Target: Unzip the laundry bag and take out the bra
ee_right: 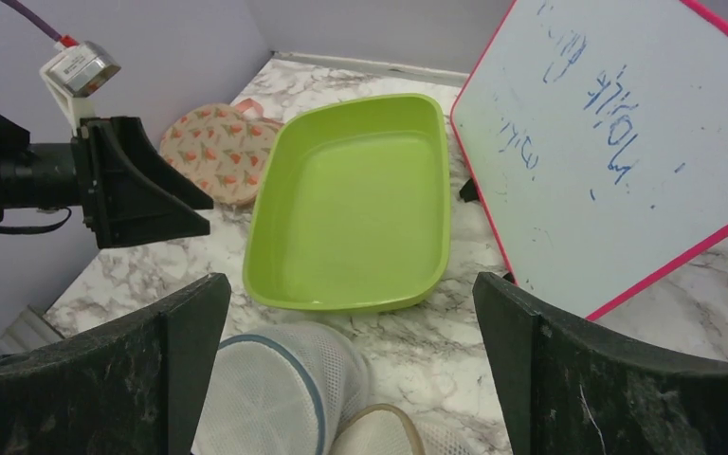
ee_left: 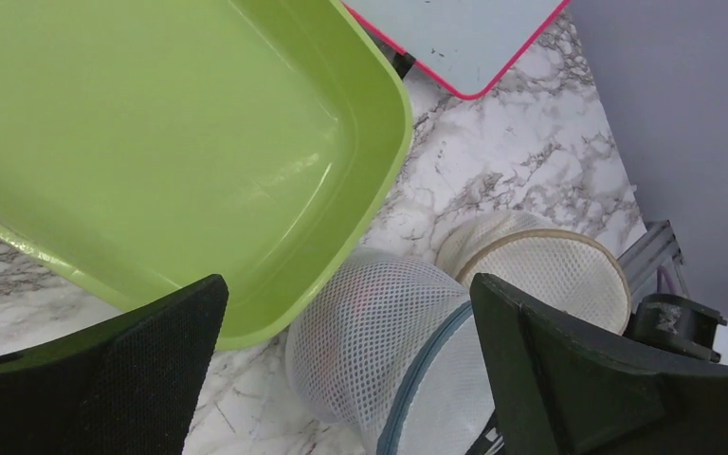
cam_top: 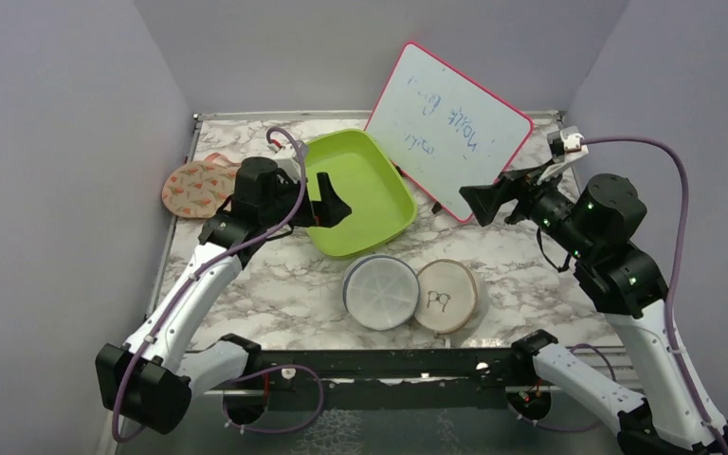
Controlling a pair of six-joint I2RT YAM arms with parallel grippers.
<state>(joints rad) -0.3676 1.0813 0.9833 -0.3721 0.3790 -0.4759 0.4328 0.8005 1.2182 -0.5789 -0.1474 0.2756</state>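
The laundry bag [cam_top: 380, 291] is a round white mesh drum with a grey-blue zip rim, lying flat on the marble table near the front middle, zipped shut. It shows in the left wrist view [ee_left: 393, 355] and the right wrist view [ee_right: 275, 398]. A faint reddish shape shows through its mesh; the bra itself is hidden. My left gripper [cam_top: 332, 207] is open and empty, held above the green tray, up and left of the bag. My right gripper [cam_top: 482, 201] is open and empty, held high, up and right of the bag.
A second round mesh bag with a beige rim, marked with black glasses [cam_top: 447, 296], touches the bag's right side. A lime green tray [cam_top: 365, 194] lies behind the bag. A pink-framed whiteboard [cam_top: 447, 128] leans at the back. A patterned pad [cam_top: 197, 187] lies at the back left.
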